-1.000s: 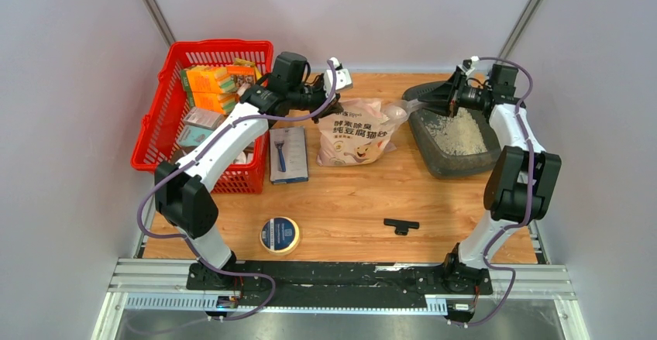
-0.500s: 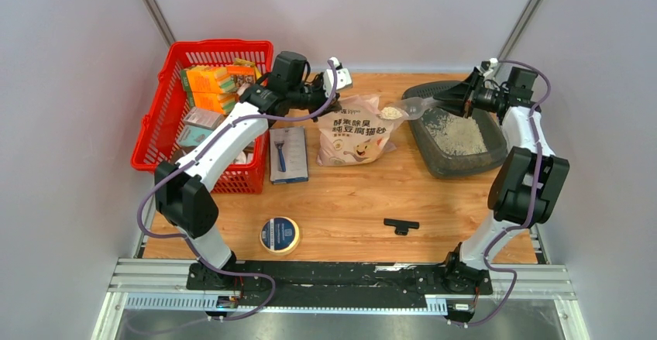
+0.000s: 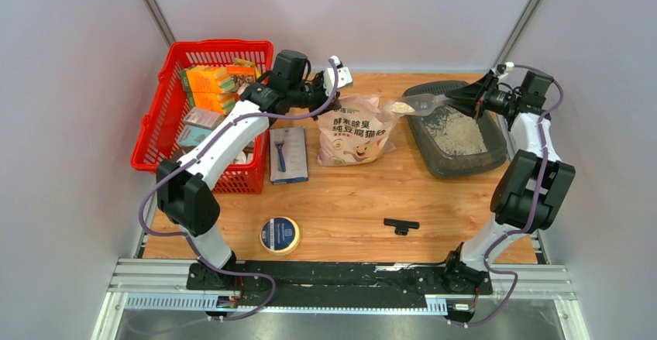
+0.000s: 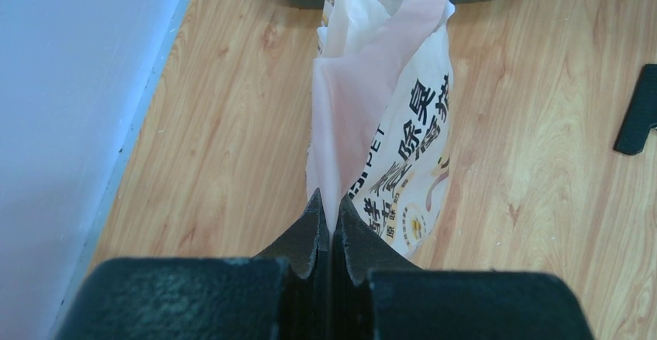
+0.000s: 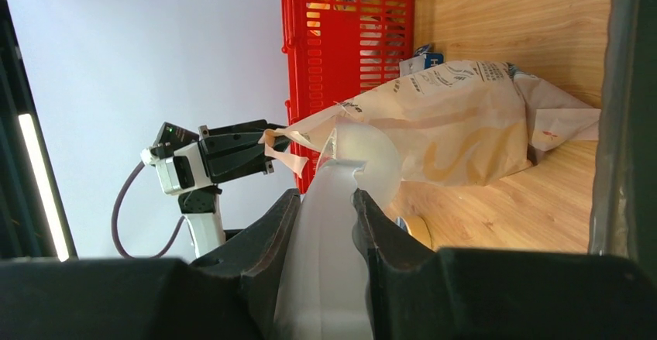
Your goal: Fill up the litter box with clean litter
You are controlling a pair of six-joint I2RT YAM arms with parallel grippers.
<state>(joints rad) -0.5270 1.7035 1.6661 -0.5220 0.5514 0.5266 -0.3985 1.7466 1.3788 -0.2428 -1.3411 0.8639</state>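
Observation:
The dark grey litter box (image 3: 459,171) lies at the back right, with a thin layer of pale clean litter (image 3: 457,131) in it. My right gripper (image 3: 474,98) is over the box, shut on the handle of a translucent white scoop (image 3: 422,104). The scoop's bowl holds a heap of litter (image 3: 401,107) between the bag's mouth and the box's left rim. My left gripper (image 3: 329,104) is shut on the top edge of the pale pink litter bag (image 3: 356,135). In the wrist views, the left gripper (image 4: 329,208) pinches the bag (image 4: 387,123) and the right gripper (image 5: 325,200) clamps the scoop (image 5: 325,278).
A red mesh basket (image 3: 155,135) full of boxes stands at the back left. A packaged razor (image 3: 288,154) lies beside it. A roll of tape (image 3: 280,235) and a small black T-shaped piece (image 3: 400,225) lie nearer the front. Grey walls close in both sides.
My right gripper has drawn the scoop out of the bag and moved right toward the litter box, with litter now showing in the bowl. The left gripper has kept its hold.

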